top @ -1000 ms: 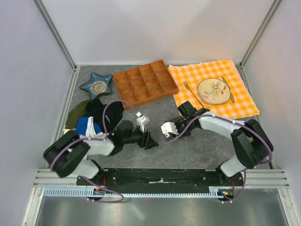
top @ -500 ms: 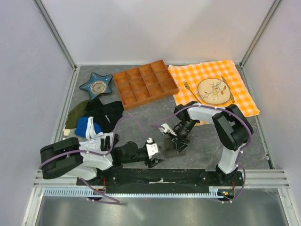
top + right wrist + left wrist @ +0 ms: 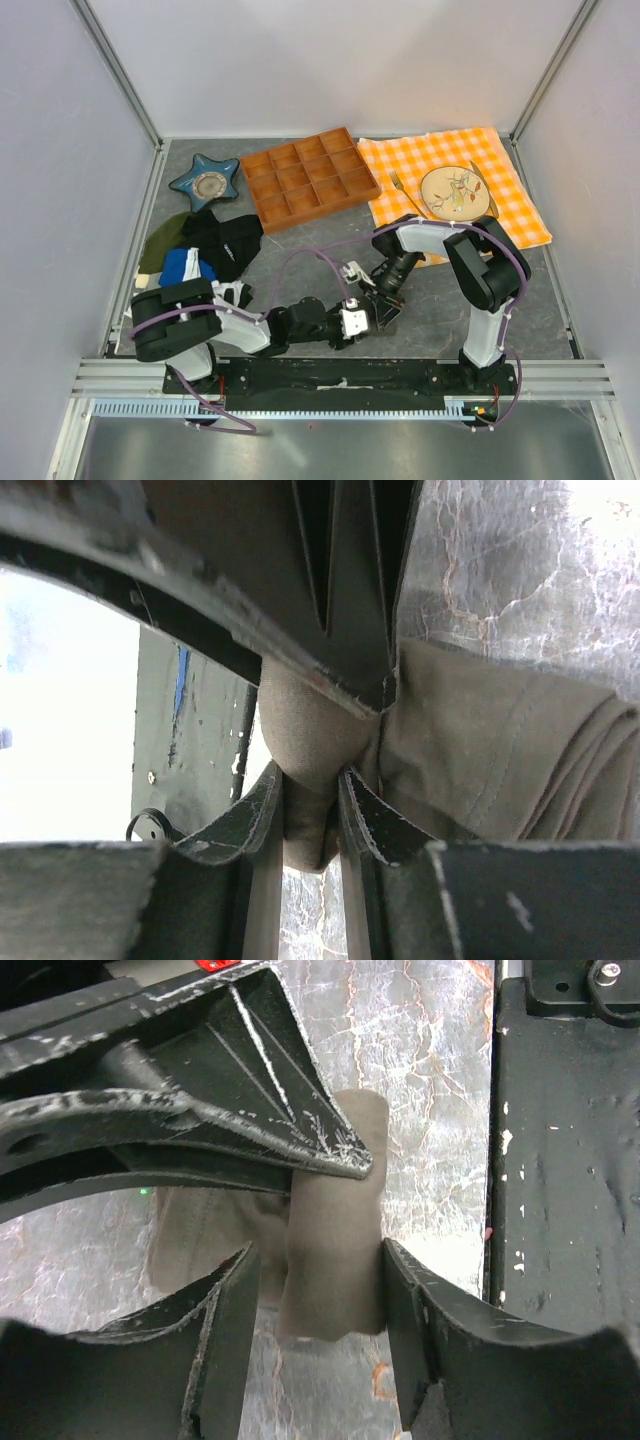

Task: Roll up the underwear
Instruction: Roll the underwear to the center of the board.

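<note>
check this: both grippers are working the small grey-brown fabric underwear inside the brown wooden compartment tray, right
No. The left gripper and right gripper do meet at the small grey-brown fabric underwear, but it lies on the grey marbled table near the front edge, not inside the brown wooden compartment tray. The top external view shows this.

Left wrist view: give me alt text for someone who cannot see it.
The left gripper, open, straddles a folded ridge of the grey-brown underwear on the marbled table. The right gripper points in from the upper left, tips pinching the same fabric.
</note>
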You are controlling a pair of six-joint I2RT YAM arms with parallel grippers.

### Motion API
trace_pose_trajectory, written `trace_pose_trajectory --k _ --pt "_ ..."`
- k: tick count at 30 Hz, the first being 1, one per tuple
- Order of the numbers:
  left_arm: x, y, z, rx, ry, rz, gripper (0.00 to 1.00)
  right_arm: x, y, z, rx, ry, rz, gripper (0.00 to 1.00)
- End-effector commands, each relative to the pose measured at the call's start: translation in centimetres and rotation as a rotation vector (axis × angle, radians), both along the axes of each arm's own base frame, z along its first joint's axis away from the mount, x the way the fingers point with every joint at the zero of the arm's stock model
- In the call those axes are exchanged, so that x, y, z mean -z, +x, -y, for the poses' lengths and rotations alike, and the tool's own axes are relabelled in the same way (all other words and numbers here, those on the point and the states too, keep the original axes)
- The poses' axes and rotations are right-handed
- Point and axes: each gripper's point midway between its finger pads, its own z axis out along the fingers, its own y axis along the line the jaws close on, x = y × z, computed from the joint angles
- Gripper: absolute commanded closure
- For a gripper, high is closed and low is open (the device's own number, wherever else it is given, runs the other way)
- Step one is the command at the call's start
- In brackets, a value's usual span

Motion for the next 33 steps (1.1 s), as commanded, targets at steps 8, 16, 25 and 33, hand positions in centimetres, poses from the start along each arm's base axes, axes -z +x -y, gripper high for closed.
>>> trace_pose_trajectory --k 8,16,25,33 --pt "4.0 0.1 1.6 0.054 0.144 -0.008 0.98 -0.5 1.8 0.5 0.036 0.007 0.061 0.61" --pt "5.5 -0.3 1.4 0.061 0.203 -0.124 0.98 -5.4 6.7 2.4 0.187 0.058 0.143 0.47" --pt "5.2 -0.1 1.6 0.068 0.237 -0.157 0.98 -0.6 10.4 5.1 0.347 -0.149 0.259 0.4" --pt "4.5 0.5 2.0 0.06 0.256 -0.162 0.98 2.1 8.4 4.9 0.298 -0.208 0.176 0.59"
